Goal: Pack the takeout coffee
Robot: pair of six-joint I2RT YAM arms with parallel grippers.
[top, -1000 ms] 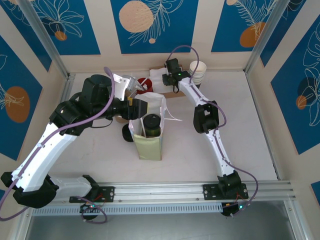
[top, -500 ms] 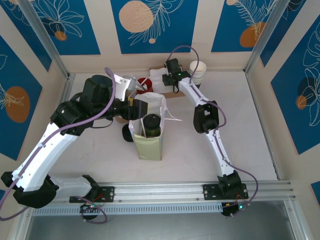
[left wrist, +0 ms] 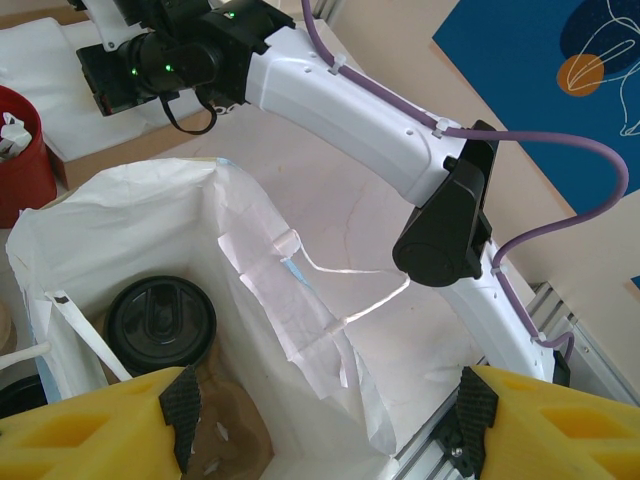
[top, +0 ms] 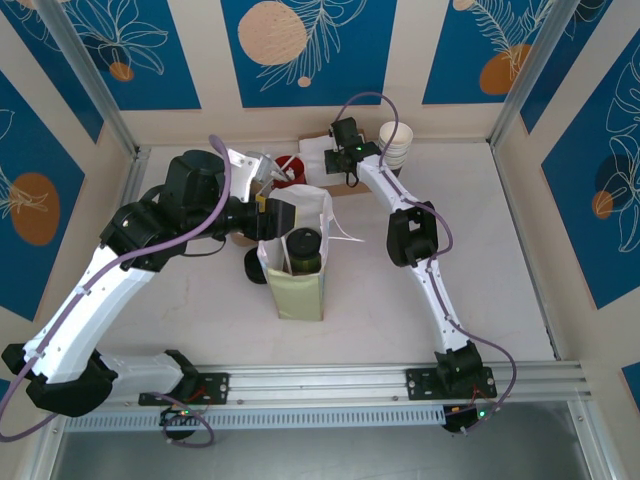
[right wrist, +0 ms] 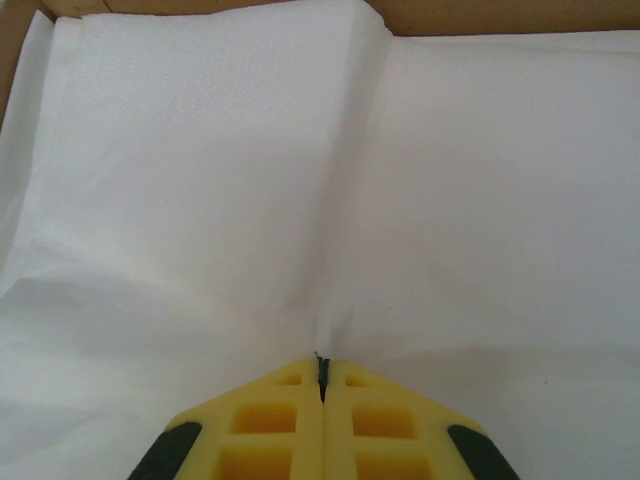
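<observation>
The coffee cup (top: pixel 304 246) stands upright inside the open white paper bag (top: pixel 298 296) near the middle of the tabletop (top: pixel 480 250). Its long axis runs straight up and down. Its round black lid (left wrist: pixel 160 320) faces up toward the bag's mouth, and the base is out of sight below. From the left wrist, the lid sits low in the bag toward the left wall, with a fold of brown paper (left wrist: pixel 225 425) just beside it.

The left fingers (left wrist: pixel 95 435) are spread wide at the near rim of the bag. The mouth of the bag lies between them. They grip nothing that can be made out.

At the back of the tabletop the right arm (top: pixel 420 240) reaches over a shallow cardboard tray (top: pixel 335 182) lined with a white napkin (right wrist: pixel 200 150). The right fingers (right wrist: pixel 280 430) are pressed tight together. Creases in the napkin run to their tips, so a thin pinch of it is caught there.

A red tub (top: pixel 290 167) sits just left of the tray. A stack of pale cups without lids (top: pixel 396 143) stands to its right by the back wall. A short stack of black lids (top: pixel 254 268) rests on the tabletop against the bag's left side.
</observation>
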